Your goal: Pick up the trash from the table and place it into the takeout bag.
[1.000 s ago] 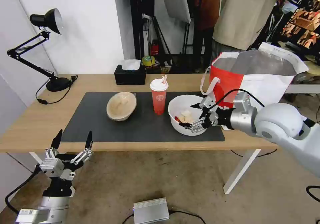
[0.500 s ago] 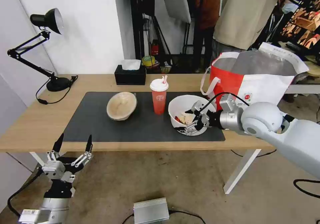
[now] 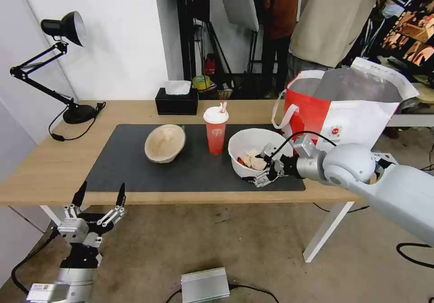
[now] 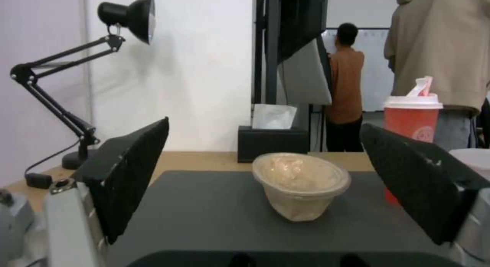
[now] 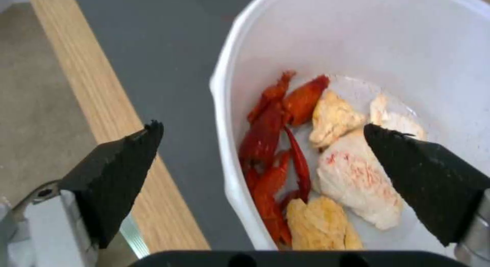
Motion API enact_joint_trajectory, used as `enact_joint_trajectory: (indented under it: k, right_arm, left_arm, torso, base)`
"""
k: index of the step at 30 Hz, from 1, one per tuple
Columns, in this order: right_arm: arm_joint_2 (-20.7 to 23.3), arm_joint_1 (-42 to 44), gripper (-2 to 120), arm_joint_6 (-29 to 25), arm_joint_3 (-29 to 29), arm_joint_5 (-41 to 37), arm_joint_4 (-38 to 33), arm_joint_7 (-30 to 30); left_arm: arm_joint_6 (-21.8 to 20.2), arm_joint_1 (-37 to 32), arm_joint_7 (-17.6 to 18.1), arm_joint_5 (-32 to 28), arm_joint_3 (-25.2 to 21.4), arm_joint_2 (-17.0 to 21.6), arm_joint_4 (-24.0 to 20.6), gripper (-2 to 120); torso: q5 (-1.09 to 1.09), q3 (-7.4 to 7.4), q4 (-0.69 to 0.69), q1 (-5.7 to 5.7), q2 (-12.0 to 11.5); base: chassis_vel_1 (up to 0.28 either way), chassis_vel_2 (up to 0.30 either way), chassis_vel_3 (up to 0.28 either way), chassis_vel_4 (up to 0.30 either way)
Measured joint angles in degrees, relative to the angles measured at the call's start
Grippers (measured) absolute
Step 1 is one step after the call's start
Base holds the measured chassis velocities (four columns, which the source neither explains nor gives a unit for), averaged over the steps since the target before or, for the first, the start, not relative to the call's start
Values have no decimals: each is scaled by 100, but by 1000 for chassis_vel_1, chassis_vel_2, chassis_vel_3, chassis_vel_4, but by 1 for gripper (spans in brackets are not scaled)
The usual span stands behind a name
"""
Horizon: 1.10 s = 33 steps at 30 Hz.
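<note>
Presently, the first pick is judged to be under way, with nothing yet lifted.

Right tool [image 3: 263,168]: held wide open at the near right rim of the white bowl [image 3: 246,145], nothing gripped. In the right wrist view the rim wall [image 5: 232,117] lies between the two black fingers, one finger [image 5: 120,159] outside over the mat and worktop edge, the other [image 5: 423,175] inside above the scraps. Next move, as judged: the fingers to be closed on the rim wall without tipping the bowl, then a level lift toward the bag.

Left tool [image 3: 97,199]: parked low before the worktop's front edge, fingers spread, empty.

White bowl: on the dark grey mat [image 3: 131,158], right of centre. Contents: red crayfish shells [image 5: 270,136] and pale, yellowish food pieces [image 5: 352,171].

Red drink cup [image 3: 215,131]: upright on the mat, just left of the white bowl; white lid and straw fitted. Contents cannot be told.

Tan paper bowl [image 3: 165,142]: on the mat, left of the cup, tilted; crumpled pale matter inside.

Takeout bag [image 3: 348,109]: standing open at the worktop's [image 3: 45,167] right end, foil lining seen, contents not discernible.

Black tissue box [image 3: 176,100]: behind the mat, not trash.
</note>
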<state>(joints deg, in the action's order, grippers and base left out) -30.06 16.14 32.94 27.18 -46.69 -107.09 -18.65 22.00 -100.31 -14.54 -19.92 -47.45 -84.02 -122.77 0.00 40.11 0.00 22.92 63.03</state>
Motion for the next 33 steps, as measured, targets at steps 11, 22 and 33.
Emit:
enact_joint_trajectory:
  k: [11, 22, 33]
  right_arm:
    - [-113, 71, 100, -7, -13, 110, 133, -3]
    - [-208, 76, 100, -11, -6, 190, 293, 24]
    - [-276, 134, 80, -18, 30, 287, 325, 77]
  left_arm:
    - [26, -6, 0, -3, -21, -15, 28, 100]
    - [29, 46, 0, -2, -8, -13, 102, 100]
    - [50, 70, -1, -1, -2, -16, 191, 100]
  torso:
    - [-1, 0, 0, 0, 0]
    - [-1, 0, 0, 0, 0]
    - [-1, -1, -1, -1, 1]
  base:
    - [0, 0, 0, 0]
    - [0, 0, 0, 0]
    - [0, 0, 0, 0]
